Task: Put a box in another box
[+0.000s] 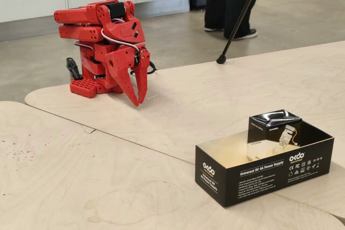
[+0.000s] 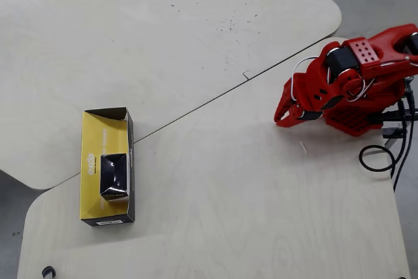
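A red robot arm sits folded up at the far edge of a pale plywood table, seen from the fixed view. Its gripper points down toward the table surface just in front of the arm's base, and its jaws are together, holding nothing. In the overhead view the arm is at the right edge of the table, with the gripper tucked close to its base and black cables trailing just beside the base.

Well apart from the arm, near the front edge of the table in the fixed view, lies a long black cardboard box, open on top, tan inside, with white print on its side reading "Universal 5V 4A Power Supply". A small glossy black-and-white box stands upright inside it, at the end farther from the arm's base in that view, and rises above the long box's walls. In the overhead view the long box lies at the left side of the table, and the small box sits inside it, toward the long box's lower end.

Behind the table in the fixed view, a person's dark legs stand on a grey floor, beyond the arm; the lower end of a thin black pole shows over the table.
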Controlling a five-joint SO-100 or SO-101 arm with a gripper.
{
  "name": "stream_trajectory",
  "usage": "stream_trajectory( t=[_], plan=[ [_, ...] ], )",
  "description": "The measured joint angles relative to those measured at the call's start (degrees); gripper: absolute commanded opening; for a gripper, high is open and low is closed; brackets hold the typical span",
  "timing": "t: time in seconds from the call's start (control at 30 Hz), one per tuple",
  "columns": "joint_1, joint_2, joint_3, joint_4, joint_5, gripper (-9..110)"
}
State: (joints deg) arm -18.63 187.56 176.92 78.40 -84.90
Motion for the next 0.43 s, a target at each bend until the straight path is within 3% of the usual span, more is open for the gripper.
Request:
stream_trajectory(
  t=[0.43],
  plan=[
    [0.0,0.0,0.0,0.26,-0.88,0]
  ],
)
